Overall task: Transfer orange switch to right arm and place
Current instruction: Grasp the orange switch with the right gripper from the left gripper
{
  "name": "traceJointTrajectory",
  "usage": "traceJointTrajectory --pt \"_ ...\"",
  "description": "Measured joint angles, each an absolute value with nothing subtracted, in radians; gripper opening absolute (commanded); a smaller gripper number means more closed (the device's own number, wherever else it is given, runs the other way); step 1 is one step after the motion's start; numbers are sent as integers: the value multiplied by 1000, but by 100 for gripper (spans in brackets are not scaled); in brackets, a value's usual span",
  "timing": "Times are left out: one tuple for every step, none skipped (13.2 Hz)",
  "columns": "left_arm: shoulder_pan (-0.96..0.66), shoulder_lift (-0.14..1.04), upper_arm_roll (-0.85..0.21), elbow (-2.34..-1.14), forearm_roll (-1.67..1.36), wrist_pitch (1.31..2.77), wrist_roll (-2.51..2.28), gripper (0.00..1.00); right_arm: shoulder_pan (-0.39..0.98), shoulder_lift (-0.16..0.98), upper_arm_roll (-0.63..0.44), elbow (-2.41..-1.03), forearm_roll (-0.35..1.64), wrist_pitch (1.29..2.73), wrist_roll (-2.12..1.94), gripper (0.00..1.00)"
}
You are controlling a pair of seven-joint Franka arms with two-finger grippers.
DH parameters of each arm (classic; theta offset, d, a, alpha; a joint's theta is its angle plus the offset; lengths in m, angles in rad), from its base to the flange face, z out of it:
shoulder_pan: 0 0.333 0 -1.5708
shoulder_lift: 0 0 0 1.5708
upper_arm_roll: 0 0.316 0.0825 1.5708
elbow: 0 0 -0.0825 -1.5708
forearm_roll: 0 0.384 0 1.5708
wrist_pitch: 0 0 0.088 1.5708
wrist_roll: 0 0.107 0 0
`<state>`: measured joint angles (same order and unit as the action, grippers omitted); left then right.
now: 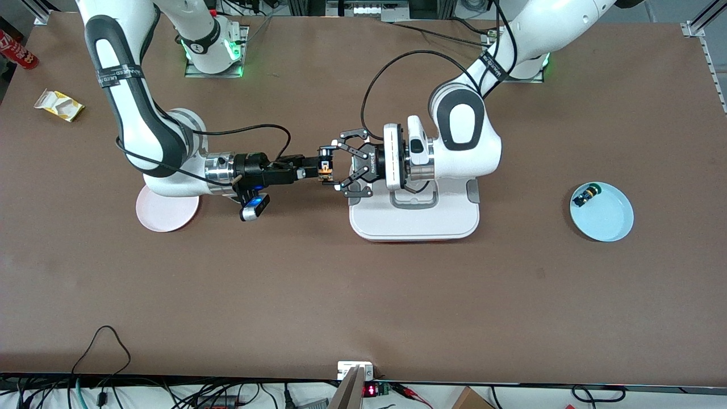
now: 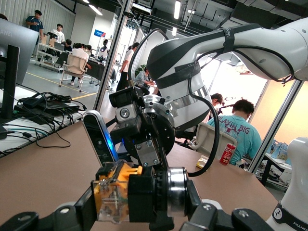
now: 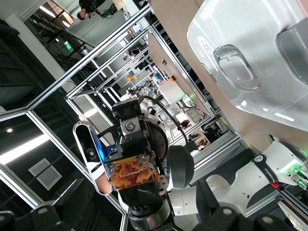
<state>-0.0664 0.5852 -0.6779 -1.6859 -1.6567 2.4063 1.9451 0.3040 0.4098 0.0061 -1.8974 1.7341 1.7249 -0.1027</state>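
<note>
Lower half of the frame is wide open, just bare table (image 1: pixel 363 295), so there's loads of room to swing through there.

The crowded bit is dead centre. The left gripper (image 1: pixel 325 168), clamped on the orange switch (image 1: pixel 324 170), sits nose to nose with the right gripper, whose fingers are spread around it. Both are up over the table, right at the edge of the white tray (image 1: pixel 414 227).

The pink plate (image 1: pixel 164 215) is half tucked under the right arm's wrist. The blue plate (image 1: pixel 610 224), with a small button (image 1: pixel 585 196) on it, sits well apart toward the left arm's end. The yellow packet (image 1: pixel 58 105) and red can (image 1: pixel 17 51) are in the frame's upper corner at the right arm's end, out of the way.
</note>
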Motion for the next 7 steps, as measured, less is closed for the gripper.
traceJointTrajectory --pt "-66 585 -678 -1686 -1657 2406 1945 22 304 410 7 -1897 1734 1726 -103 100" --pt "-66 585 -678 -1687 -1657 2406 1945 22 304 410 8 -1897 1734 1726 -103 100" --pt "-66 585 -678 -1687 -1657 2406 1945 22 304 410 8 -1896 1734 1726 -103 100" --pt "-66 585 -678 -1687 -1657 2406 1945 22 304 409 9 -1896 1734 1727 -103 99" --pt "-66 585 -678 -1688 -1657 2406 1945 22 305 409 9 -1896 1734 1727 -104 97" --pt "-66 585 -678 -1688 -1657 2406 1945 22 306 409 11 -1896 1734 1728 -105 97" --pt "-66 585 -678 -1688 -1657 2406 1945 22 308 409 12 -1896 1734 1730 -105 97"
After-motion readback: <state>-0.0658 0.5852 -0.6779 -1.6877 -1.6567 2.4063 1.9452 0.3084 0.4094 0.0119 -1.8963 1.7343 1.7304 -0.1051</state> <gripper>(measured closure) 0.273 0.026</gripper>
